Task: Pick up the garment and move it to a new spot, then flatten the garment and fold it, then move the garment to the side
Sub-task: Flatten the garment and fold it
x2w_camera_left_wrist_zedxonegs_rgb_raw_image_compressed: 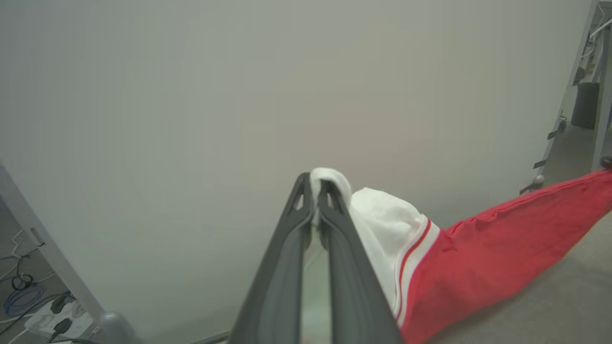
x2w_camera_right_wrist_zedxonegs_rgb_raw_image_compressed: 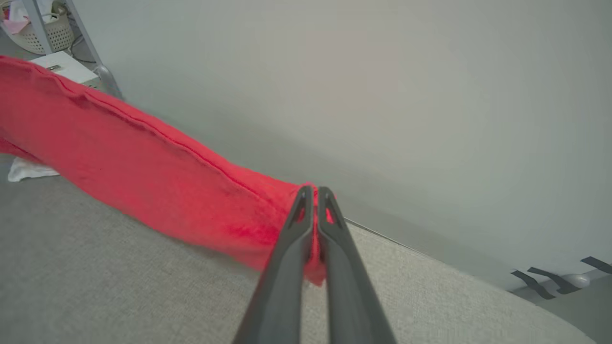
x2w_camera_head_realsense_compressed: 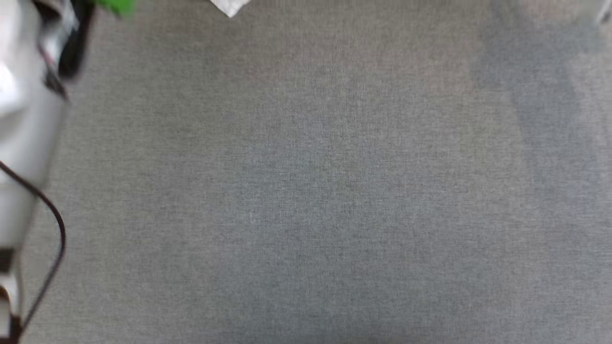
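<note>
The left wrist view gives the white end of the garment (x2w_camera_left_wrist_zedxonegs_rgb_raw_image_compressed: 478,248). The left gripper (x2w_camera_left_wrist_zedxonegs_rgb_raw_image_compressed: 313,188) is clamped narrow on a fold of white sleeve, with the cloth bulging over its fingertips. From there the striped red-and-white trim and the red body run off in a taut band above the grey fabric surface (x2w_camera_left_wrist_zedxonegs_rgb_raw_image_compressed: 564,296).

The right wrist view gives the other end. The right gripper (x2w_camera_right_wrist_zedxonegs_rgb_raw_image_compressed: 311,196) is pinched tight on a red edge of the garment (x2w_camera_right_wrist_zedxonegs_rgb_raw_image_compressed: 143,167), and the band stretches away from it over the grey surface (x2w_camera_right_wrist_zedxonegs_rgb_raw_image_compressed: 95,277). I cannot tell whether its lower edge touches the surface. A small white bit of cloth (x2w_camera_right_wrist_zedxonegs_rgb_raw_image_compressed: 26,169) lies on the surface under the far part of the band, and it may be the other sleeve.

The head view looks down on a bare stretch of the grey surface (x2w_camera_head_realsense_compressed: 334,191). A blurred pale forearm (x2w_camera_head_realsense_compressed: 24,119) and a black cable (x2w_camera_head_realsense_compressed: 57,229) are over its left edge, and a green smear (x2w_camera_head_realsense_compressed: 117,5) and a white corner (x2w_camera_head_realsense_compressed: 231,6) are at its far edge.

Beyond the surface stands a plain pale wall (x2w_camera_left_wrist_zedxonegs_rgb_raw_image_compressed: 191,95), close behind both grippers. Past the surface's corner — right wrist view — are a metal leg (x2w_camera_right_wrist_zedxonegs_rgb_raw_image_compressed: 91,48), a white box (x2w_camera_right_wrist_zedxonegs_rgb_raw_image_compressed: 64,67) and a woven basket (x2w_camera_right_wrist_zedxonegs_rgb_raw_image_compressed: 52,31). Black tape strips (x2w_camera_right_wrist_zedxonegs_rgb_raw_image_compressed: 540,279) are stuck along the wall's edge. The left wrist view adds tangled floor cables (x2w_camera_left_wrist_zedxonegs_rgb_raw_image_compressed: 24,296) and a dark bin (x2w_camera_left_wrist_zedxonegs_rgb_raw_image_compressed: 585,105).
</note>
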Motion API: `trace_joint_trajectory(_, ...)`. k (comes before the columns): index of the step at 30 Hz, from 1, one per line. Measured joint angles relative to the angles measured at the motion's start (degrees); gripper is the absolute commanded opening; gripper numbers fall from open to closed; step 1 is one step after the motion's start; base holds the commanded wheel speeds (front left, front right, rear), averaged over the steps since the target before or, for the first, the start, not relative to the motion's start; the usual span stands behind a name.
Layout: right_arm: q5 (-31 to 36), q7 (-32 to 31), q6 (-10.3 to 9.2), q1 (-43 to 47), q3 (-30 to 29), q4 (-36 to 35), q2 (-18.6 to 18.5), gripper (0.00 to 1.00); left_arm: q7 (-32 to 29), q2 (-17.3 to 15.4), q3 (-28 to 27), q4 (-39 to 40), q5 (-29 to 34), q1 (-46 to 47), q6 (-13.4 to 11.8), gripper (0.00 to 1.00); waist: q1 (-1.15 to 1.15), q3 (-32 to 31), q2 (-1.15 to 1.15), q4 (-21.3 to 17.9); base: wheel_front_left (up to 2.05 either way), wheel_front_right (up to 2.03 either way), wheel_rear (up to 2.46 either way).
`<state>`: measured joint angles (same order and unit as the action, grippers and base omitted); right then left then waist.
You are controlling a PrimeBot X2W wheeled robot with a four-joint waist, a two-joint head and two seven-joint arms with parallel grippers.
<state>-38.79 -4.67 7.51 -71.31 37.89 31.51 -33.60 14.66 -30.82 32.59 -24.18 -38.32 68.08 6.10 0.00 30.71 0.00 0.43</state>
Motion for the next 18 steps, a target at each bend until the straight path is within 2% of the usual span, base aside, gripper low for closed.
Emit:
trace_joint_trajectory(10,-4.9,0.1,0.01,20.5,5.1,-7.4,-3.8,0.00,0.0,-1.1,-2.9,9.4,-1.8,-30.2,-3.1,0.00,0.00,-8.6,0.00,0.6,0.00,0.00,0.00)
trace_joint_trajectory(18,-8.6,1.2,0.01,36.1,3.0,-7.9,-5.2,0.00,-0.1,-1.7,-1.1,14.4,-4.9,-48.4,-5.9,0.00,-0.01,-15.6,0.00,0.9,0.00,0.00,0.00)
